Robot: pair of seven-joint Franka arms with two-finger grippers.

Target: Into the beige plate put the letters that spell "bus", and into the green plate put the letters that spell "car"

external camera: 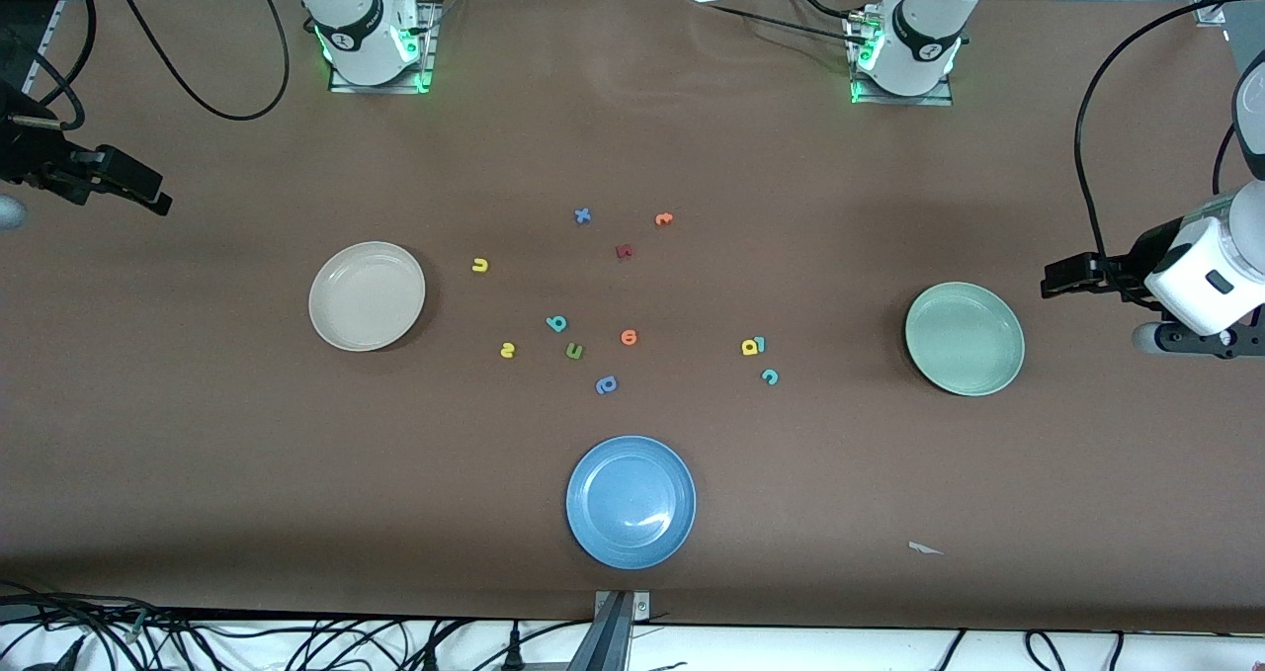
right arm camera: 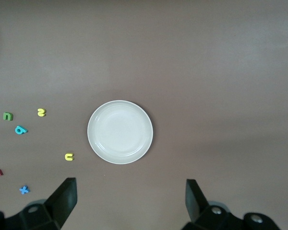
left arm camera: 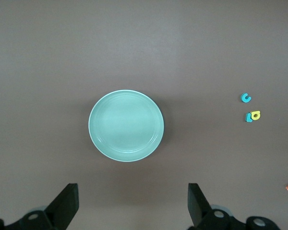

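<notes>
The empty beige plate (external camera: 367, 295) (right arm camera: 120, 132) lies toward the right arm's end. Beside it are the yellow "u" (external camera: 480, 265) (right arm camera: 69, 156), teal "b" (external camera: 556, 323) (right arm camera: 20, 130) and yellow "s" (external camera: 507, 351) (right arm camera: 41, 112). The green plate (external camera: 965, 338) (left arm camera: 126, 125), also empty, lies toward the left arm's end. Near it the yellow "a" (external camera: 750, 347) (left arm camera: 255, 115) touches the teal "r" (external camera: 759, 344) (left arm camera: 249, 117), with the teal "c" (external camera: 770, 377) (left arm camera: 246, 98) close by. My left gripper (external camera: 1053, 281) (left arm camera: 133, 201) hangs open above the table at the left arm's end. My right gripper (external camera: 158, 199) (right arm camera: 129, 196) hangs open at the right arm's end. Neither holds anything.
A blue plate (external camera: 631, 502) sits nearest the front camera at mid-table. Among the letters lie a green u-shape (external camera: 574, 352), an orange letter (external camera: 629, 337), a periwinkle one (external camera: 606, 385), a blue "x" (external camera: 582, 216), a dark red one (external camera: 624, 251) and another orange one (external camera: 663, 219).
</notes>
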